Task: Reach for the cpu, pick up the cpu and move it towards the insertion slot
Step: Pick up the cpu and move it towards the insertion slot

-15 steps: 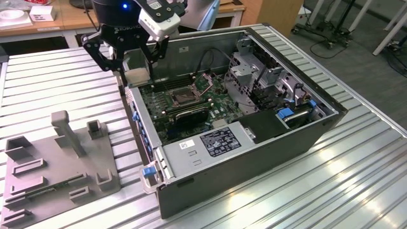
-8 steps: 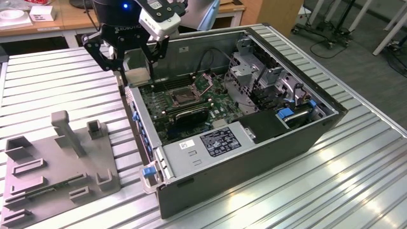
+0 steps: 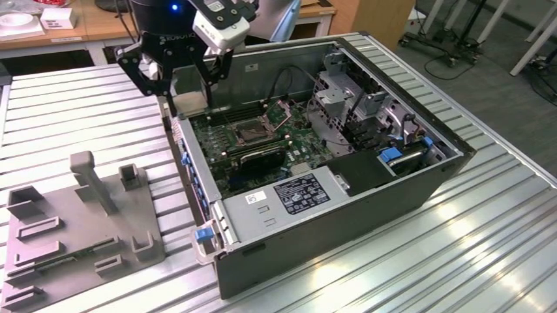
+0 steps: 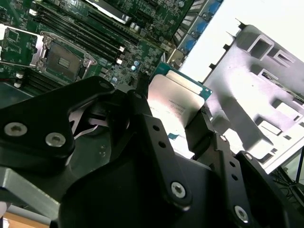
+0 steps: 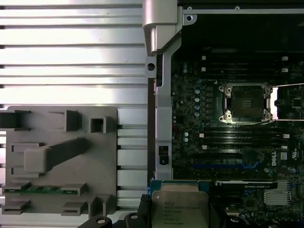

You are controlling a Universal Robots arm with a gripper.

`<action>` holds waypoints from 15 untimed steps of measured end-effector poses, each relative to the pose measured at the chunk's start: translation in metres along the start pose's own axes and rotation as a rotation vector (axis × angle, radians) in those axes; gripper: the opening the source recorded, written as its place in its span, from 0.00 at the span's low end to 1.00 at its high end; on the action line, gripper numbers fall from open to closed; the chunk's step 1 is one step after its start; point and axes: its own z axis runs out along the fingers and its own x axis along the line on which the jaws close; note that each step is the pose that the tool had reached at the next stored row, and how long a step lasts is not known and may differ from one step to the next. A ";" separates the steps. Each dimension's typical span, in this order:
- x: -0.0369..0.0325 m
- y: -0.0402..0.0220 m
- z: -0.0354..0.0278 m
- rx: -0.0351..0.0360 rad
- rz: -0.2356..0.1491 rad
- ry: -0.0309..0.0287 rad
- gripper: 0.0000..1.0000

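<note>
Here the hand (image 4: 178, 126) grips the cpu (image 4: 175, 102) above the case's far left edge, the insertion slot (image 5: 247, 103) open nearby.

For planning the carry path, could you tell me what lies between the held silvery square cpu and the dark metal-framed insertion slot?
In the first wrist view, green motherboard with long black memory slots lies between cpu and insertion slot.

Silvery-white square metal cpu (image 5: 179, 208) rimmed teal-green; glossy black metal pincer (image 4: 173, 135); dark square insertion slot (image 5: 248, 102) framed in shiny silver; matte grey plastic fixture plate (image 5: 102, 156); ribbed silver counter (image 5: 71, 57).
</note>
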 end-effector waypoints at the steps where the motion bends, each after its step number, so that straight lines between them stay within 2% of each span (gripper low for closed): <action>1: -0.0004 0.0000 0.0000 0.0000 0.000 0.0000 0.55; 10: -0.0059 0.0010 0.0005 -0.0001 0.000 -0.0001 0.55; 15: -0.0061 0.0010 0.0004 -0.0001 0.000 0.0000 0.55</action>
